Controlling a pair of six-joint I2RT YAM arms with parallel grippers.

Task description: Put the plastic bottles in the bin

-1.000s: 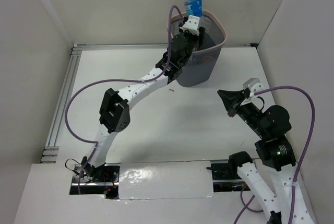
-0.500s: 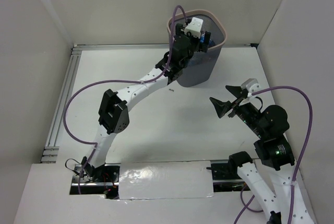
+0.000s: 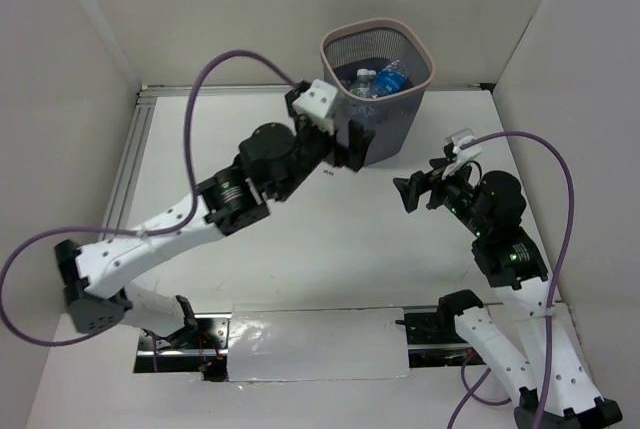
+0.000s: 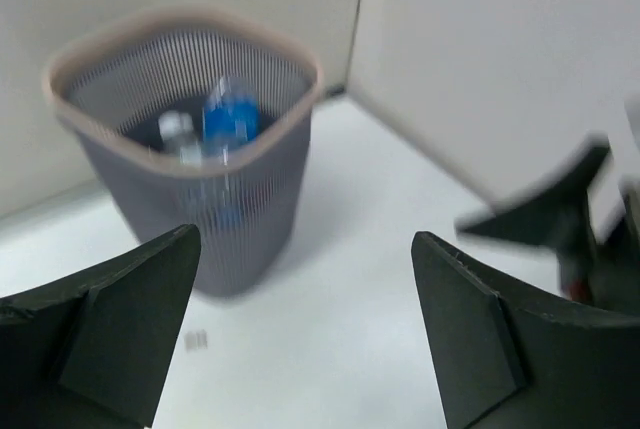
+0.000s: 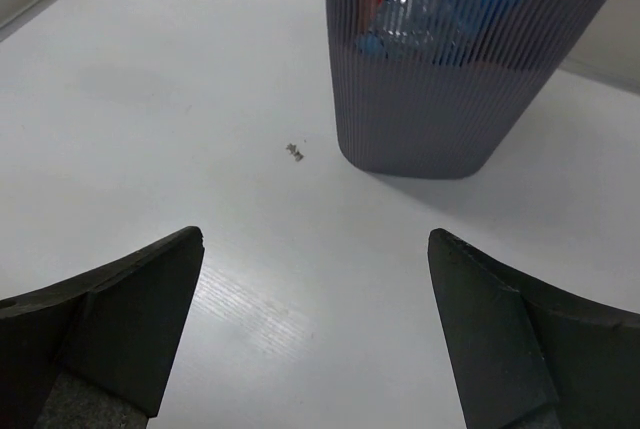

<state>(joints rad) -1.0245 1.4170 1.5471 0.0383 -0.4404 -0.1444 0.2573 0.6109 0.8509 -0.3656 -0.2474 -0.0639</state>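
Looking basically done, bottles (image 3: 391,77) sit in the bin (image 3: 384,135), no strays visible, left gripper (image 4: 305,237) and right gripper (image 5: 315,239) gaping empty.

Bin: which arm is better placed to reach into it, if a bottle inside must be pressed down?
Left, probably. The left pincer, open, is nearer the bin and faces it. The right pincer, also open, is farther off to the side.

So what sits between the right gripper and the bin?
Between right gripper and bin: bare table, save a tiny dark mark off to the left; the right wrist view shows it.
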